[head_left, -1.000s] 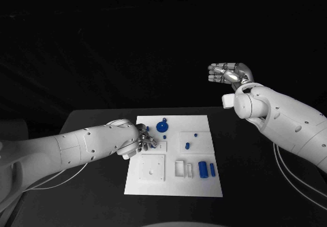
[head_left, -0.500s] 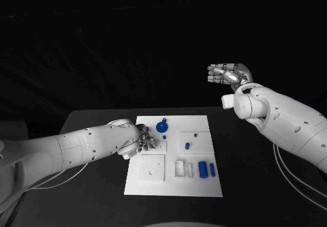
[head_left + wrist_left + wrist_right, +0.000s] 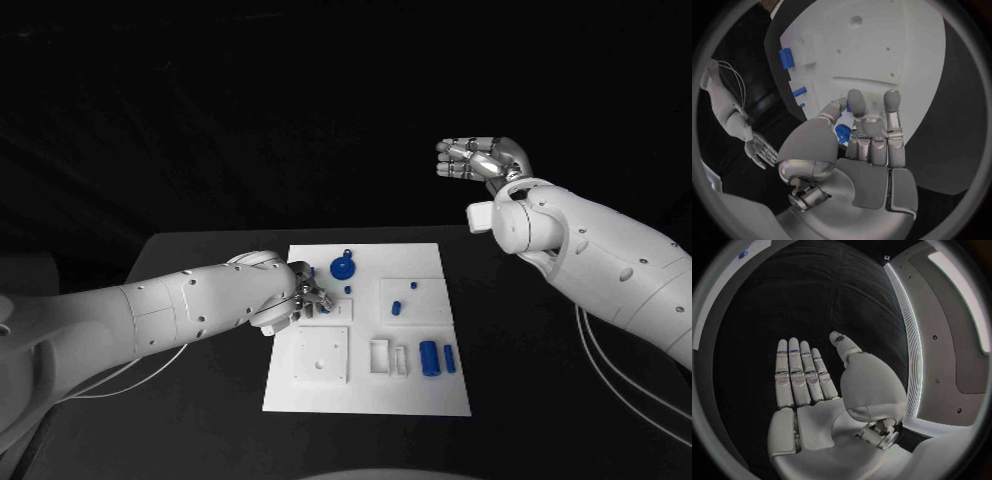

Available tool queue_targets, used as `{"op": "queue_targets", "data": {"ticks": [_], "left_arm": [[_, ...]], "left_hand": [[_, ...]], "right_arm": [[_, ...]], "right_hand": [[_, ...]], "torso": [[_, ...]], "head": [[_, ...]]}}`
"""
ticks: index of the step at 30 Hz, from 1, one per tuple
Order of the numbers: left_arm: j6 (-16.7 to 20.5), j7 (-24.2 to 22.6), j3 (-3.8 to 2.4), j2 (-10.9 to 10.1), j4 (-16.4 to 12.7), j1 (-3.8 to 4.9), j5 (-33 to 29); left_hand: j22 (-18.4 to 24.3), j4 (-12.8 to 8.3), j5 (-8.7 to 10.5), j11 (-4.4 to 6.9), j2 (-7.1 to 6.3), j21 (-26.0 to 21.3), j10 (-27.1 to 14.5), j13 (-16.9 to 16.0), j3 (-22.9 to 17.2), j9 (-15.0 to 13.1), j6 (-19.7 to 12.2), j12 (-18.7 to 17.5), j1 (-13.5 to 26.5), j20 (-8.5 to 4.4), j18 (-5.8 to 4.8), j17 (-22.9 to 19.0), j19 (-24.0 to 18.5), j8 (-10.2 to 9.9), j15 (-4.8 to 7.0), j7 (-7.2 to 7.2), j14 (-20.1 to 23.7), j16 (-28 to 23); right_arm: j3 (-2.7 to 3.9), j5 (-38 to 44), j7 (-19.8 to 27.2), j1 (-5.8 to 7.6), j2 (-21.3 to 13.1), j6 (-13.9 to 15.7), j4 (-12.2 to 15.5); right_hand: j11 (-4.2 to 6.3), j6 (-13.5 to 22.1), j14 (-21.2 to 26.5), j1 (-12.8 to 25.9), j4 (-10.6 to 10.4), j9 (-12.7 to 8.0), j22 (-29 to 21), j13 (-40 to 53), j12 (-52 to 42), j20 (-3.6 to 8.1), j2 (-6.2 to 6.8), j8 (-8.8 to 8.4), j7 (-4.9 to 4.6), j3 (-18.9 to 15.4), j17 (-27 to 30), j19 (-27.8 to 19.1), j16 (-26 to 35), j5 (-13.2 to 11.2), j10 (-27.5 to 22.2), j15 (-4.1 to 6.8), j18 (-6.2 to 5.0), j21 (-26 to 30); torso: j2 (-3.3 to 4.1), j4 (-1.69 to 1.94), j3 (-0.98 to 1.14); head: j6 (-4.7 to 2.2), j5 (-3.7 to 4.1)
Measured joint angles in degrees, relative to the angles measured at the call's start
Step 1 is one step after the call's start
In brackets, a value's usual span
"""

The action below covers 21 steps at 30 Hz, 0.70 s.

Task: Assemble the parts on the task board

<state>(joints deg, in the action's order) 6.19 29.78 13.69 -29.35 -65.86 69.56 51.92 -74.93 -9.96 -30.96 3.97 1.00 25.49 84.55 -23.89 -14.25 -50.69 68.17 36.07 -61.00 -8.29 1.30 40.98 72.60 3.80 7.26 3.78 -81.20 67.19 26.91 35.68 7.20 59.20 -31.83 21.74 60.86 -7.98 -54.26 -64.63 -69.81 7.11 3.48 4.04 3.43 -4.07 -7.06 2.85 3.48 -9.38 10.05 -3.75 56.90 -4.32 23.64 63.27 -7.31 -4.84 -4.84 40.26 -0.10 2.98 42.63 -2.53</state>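
Observation:
The white task board (image 3: 418, 390) lies in the middle of the black table. My left hand (image 3: 303, 302) is low over the board's left edge, beside a round blue part (image 3: 343, 268). In the left wrist view, the left hand (image 3: 870, 140) has its fingers stretched over the board (image 3: 879, 50), and a small blue part (image 3: 842, 134) sits pinched between thumb and fingers. My right hand (image 3: 483, 158) is raised high behind the table. In the right wrist view, the right hand (image 3: 811, 375) is flat and holds nothing.
Two blue cylinders (image 3: 428, 357) (image 3: 449, 358) lie near the board's right front, next to white slots (image 3: 381, 356). Small blue pieces (image 3: 398, 307) (image 3: 414, 285) stand mid-board. A square white block (image 3: 323, 355) sits at the left front. Cables trail off both table sides.

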Motion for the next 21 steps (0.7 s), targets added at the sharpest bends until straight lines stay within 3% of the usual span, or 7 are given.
{"op": "queue_targets", "data": {"ticks": [5,9,12,18,19,20,21], "left_arm": [[-0.05,0.01,0.01,0.18,0.16,-0.02,0.14],[-0.20,0.01,0.01,0.27,0.27,-0.03,0.20],[-0.32,0.00,-0.02,0.35,0.34,-0.01,0.21],[-0.54,-0.08,-0.03,0.47,0.51,-0.05,0.22],[-0.56,-0.09,-0.04,0.48,0.55,-0.06,0.22],[-0.57,-0.09,-0.03,0.48,0.59,-0.09,0.23],[-0.58,-0.09,-0.03,0.46,0.65,-0.12,0.24]], "left_hand": [[0.00,-0.02,3.50,-0.01,0.41,0.00,0.01,-0.11,-0.02,-0.77,0.00,0.15,-0.41,0.00,0.01,0.15,0.00,0.01,-0.01,0.00,-0.01,0.26],[0.00,1.28,5.36,-0.11,0.44,0.00,0.12,-0.10,2.07,-1.32,0.02,0.15,-1.67,0.00,0.00,-0.14,0.00,0.02,-0.09,0.02,-0.09,0.26],[0.01,2.40,8.38,-0.69,0.21,0.00,0.72,-0.10,3.53,-1.40,1.36,0.15,-2.21,0.00,0.00,-0.42,0.00,0.23,0.03,0.03,0.02,0.26],[0.01,4.90,11.00,-0.88,-0.72,0.00,0.91,-0.10,6.01,-0.63,1.58,0.15,-3.39,0.00,0.00,-0.81,0.00,0.19,0.13,-0.08,0.12,0.26],[0.01,5.31,12.14,-0.88,-0.96,0.00,0.91,-0.10,6.42,-0.61,1.71,0.15,-3.27,0.00,0.00,-0.95,0.00,0.19,0.13,-0.20,0.13,0.26],[0.01,5.62,13.05,-0.88,-1.15,0.00,0.91,-0.08,6.73,-0.63,3.18,0.15,-3.10,0.00,-0.24,-1.09,0.00,0.18,0.14,-1.35,0.13,0.26],[0.01,6.18,13.83,-0.26,-1.55,0.00,0.28,-0.05,6.94,-0.52,8.51,0.15,-3.25,0.00,-0.66,-1.24,0.00,0.19,0.46,-4.33,0.42,0.18]], "right_arm": [[-0.01,0.00,-0.04,-0.06,0.06,-0.09,-0.04],[-0.01,-0.01,-0.07,-0.14,0.07,-0.17,-0.07],[-0.01,-0.01,-0.09,-0.17,0.06,-0.22,-0.08],[-0.02,-0.02,-0.11,-0.28,0.05,-0.27,-0.10],[-0.02,-0.02,-0.12,-0.31,0.04,-0.27,-0.10],[-0.02,-0.03,-0.13,-0.33,0.04,-0.27,-0.10],[-0.02,-0.03,-0.14,-0.35,0.03,-0.28,-0.11]], "right_hand": [[0.00,0.00,0.16,0.00,0.02,0.00,0.00,0.00,0.00,-0.21,0.00,0.00,0.00,-0.02,0.00,-0.21,0.00,0.00,0.00,-0.16,0.00,0.00],[0.00,0.03,0.16,-0.11,0.00,0.00,0.00,0.00,0.00,-0.21,-0.11,0.00,-0.03,-0.32,0.00,-0.21,0.00,0.00,0.00,-0.15,0.00,0.00],[0.00,0.20,0.16,-0.23,0.00,0.00,0.00,0.00,0.00,-0.21,-0.23,0.00,-0.20,-0.32,0.00,-0.21,0.00,0.00,0.00,-0.16,0.00,0.00],[0.00,0.48,0.22,-0.23,0.00,0.00,0.00,0.00,0.00,-0.21,-0.22,0.00,-0.08,-0.82,0.00,-0.21,0.00,0.00,-0.42,-0.21,0.00,0.00],[0.00,0.48,0.36,-0.23,-0.07,0.00,0.00,0.00,0.00,-0.21,-0.23,0.00,-0.08,-0.89,0.00,-0.21,0.00,0.00,-0.42,-0.35,0.01,0.00],[0.00,0.52,0.36,-0.23,-0.07,-0.01,0.00,0.00,0.00,-0.21,-0.23,0.00,-0.09,-0.89,0.00,-0.21,0.00,0.00,-0.42,-0.36,0.00,0.00],[0.00,0.89,0.37,-0.23,-0.07,-0.02,0.00,0.00,0.00,-0.21,-0.23,0.00,-0.08,-0.89,0.00,-0.21,0.00,0.00,-0.42,-0.36,0.00,0.00]], "torso": [[0.01,0.03,-0.03],[0.01,0.04,-0.05],[0.02,0.03,-0.07],[0.03,0.03,-0.13],[0.03,0.03,-0.13],[0.03,0.04,-0.13],[0.03,0.04,-0.13]], "head": [[-0.01,0.07],[0.08,0.10],[0.09,0.15],[0.13,0.23],[0.14,0.25],[0.14,0.26],[0.15,0.27]]}}
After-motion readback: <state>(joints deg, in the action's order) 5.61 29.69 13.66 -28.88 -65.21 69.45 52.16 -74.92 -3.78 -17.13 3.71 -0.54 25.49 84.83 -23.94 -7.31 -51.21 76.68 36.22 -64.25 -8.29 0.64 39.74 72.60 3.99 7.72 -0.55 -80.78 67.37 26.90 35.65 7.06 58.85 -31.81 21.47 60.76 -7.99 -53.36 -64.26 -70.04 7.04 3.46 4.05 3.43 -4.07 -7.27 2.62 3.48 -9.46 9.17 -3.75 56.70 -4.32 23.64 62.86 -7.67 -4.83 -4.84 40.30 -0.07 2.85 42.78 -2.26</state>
